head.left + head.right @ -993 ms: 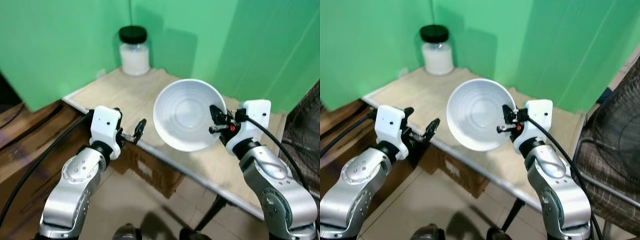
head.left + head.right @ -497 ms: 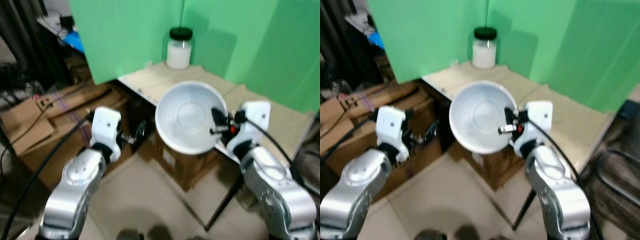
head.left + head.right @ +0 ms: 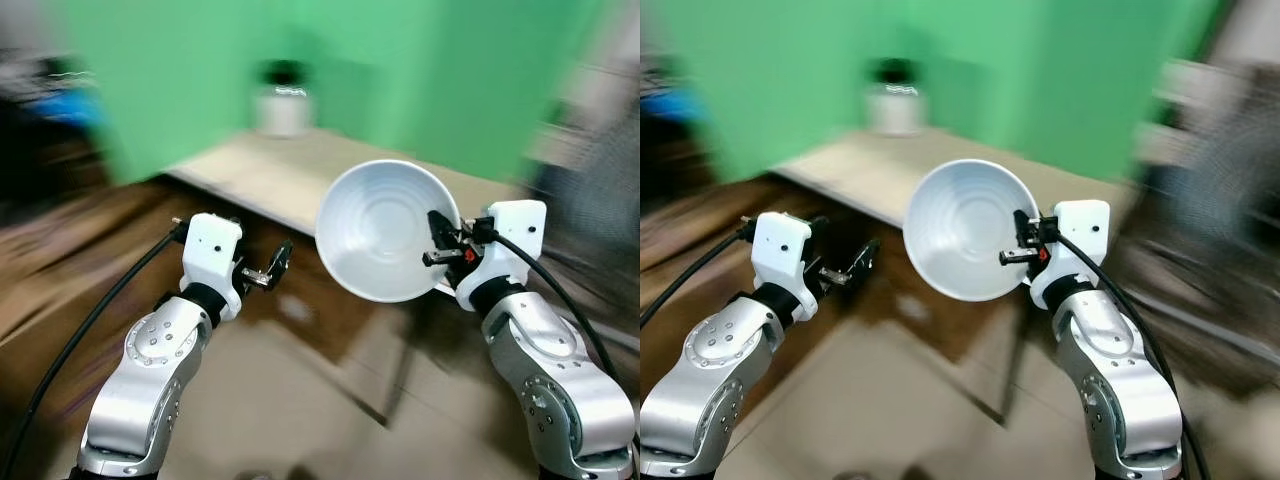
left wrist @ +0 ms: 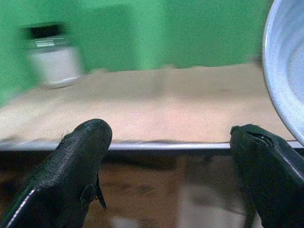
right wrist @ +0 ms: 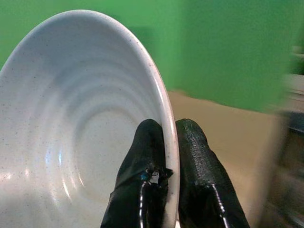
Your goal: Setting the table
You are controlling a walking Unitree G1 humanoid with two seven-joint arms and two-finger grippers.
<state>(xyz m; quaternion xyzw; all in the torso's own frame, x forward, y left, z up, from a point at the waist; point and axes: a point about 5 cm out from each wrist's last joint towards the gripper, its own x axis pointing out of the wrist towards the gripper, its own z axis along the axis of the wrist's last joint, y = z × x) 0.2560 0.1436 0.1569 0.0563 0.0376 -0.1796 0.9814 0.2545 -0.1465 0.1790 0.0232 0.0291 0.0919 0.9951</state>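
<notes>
Your white bowl (image 3: 385, 228) is up in the air, tipped on edge with its hollow facing the head camera, in front of the near edge of the counter (image 3: 300, 180) and not resting on it. The right tool (image 3: 438, 247) has it by the rim: in the right wrist view one black finger (image 5: 145, 156) lies inside the bowl and the other presses the outside, closed tight on the thin wall. That pinch on one side carries the whole bowl, so I judge it could swing or slip if you jolt it.

The left tool (image 3: 272, 266) is held out level on the other side, just apart from the bowl, fingers spread wide with nothing between them; through them the left wrist view looks onto the counter's edge.

For progress, you have the bowl in hand but nothing is laid yet. What can be seen of the wooden top is bare apart from a black-lidded jar (image 3: 282, 98) of something white at the far back against the green wall. Bringing the bowl over the counter, levelling it and setting it down are all left to do, as I read it.

Expect poor detail: both head views are heavily smeared, so the floor, the dark shapes to either side and whatever sits under the counter cannot be made out.
</notes>
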